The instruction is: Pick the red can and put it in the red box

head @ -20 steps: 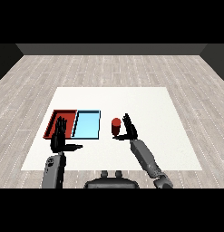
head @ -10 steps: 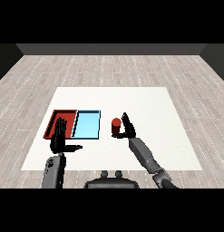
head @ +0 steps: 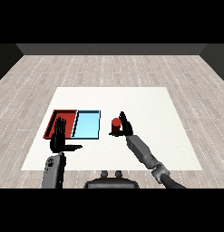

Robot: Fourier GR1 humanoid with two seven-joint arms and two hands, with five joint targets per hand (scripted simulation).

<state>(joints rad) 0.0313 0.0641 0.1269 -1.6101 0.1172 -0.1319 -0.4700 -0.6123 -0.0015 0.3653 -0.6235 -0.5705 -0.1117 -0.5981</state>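
Now the right hand (head: 125, 123) has its fingers straight and spread, right beside the small red cylindrical can (head: 115, 126), which stands upright on the white bench (head: 145, 104) just right of the light blue tray (head: 87, 124). Left of that tray lies the red tray (head: 53, 121), the left hand's (head: 58, 137) fingers upright and spread over its front edge.

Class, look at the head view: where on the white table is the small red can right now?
The small red can stands upright just right of the light blue tray, with the robot's right hand right beside it.
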